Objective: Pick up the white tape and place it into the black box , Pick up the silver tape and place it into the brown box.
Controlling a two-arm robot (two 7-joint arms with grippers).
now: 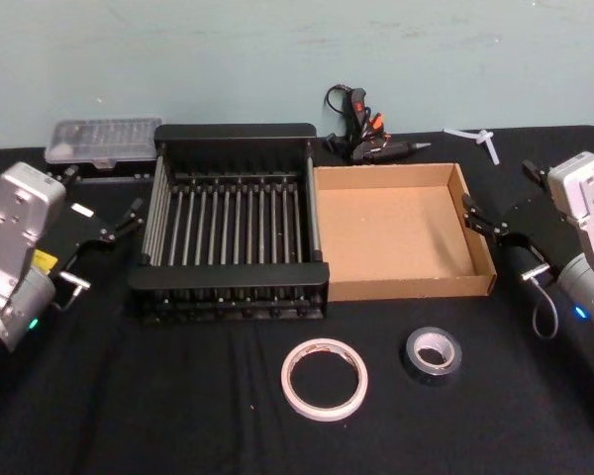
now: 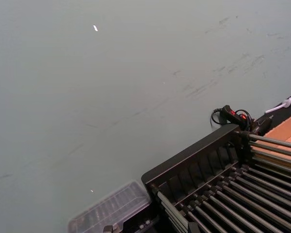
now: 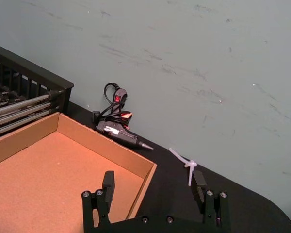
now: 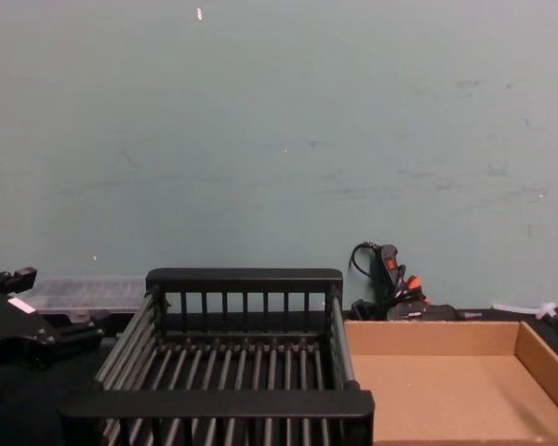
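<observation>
**On the black table: two tape rolls waiting, both claws raised and empty**

Across the far half of the table sit the black box and, touching its right side, the brown box. Neither holds anything.

Both rolls lie flat, hole upward, on the near side. The white tape sits at about 6 o'clock from the seam between the two boxes. The silver tape lies just beside it, at its 3 o'clock, in front of the brown box.

The left gripper hovers beside the black box's left wall, its fingers spread and holding nothing. The right gripper hovers at the brown box's right wall, fingers likewise wide apart and empty.

From the left gripper, the white tape lies toward 4 o'clock, well apart, past the black box's near corner. From the right gripper, the silver tape lies toward 7 o'clock and is clearly closer. The right arm looks nearer to both rolls. Lying flat, each roll probably calls for a downward reach pinching across its wall.
</observation>
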